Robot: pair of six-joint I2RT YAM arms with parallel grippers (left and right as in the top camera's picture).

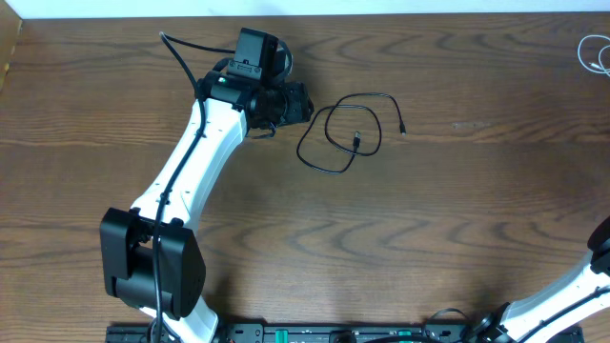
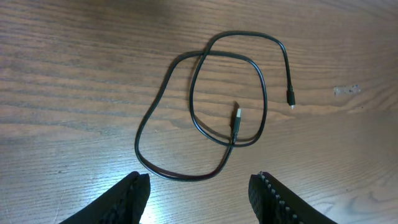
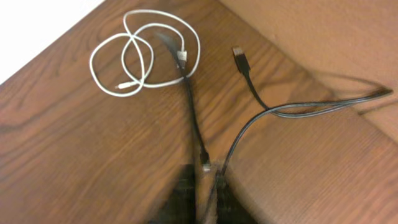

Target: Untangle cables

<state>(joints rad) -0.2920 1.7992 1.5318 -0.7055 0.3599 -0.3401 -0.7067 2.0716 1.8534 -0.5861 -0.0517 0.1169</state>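
A black cable [image 1: 330,111] lies on the wooden table in two crossing loops, both plug ends free; it also shows in the left wrist view [image 2: 204,55]. My left gripper [image 1: 303,103] [image 2: 202,180] is open and empty, just left of the loops and apart from them. A white cable [image 1: 596,52] lies coiled at the far right corner, also in the right wrist view [image 3: 146,53]. My right gripper [image 3: 208,193] looks shut on a second thin black cable [image 3: 249,124], which runs up to a plug [image 3: 238,53]. This view is blurred.
The table edge [image 3: 56,46] runs close behind the white coil. Another black strand [image 3: 193,112] runs from the white coil towards my right fingers. The left arm's base [image 1: 238,332] stands at the front left.
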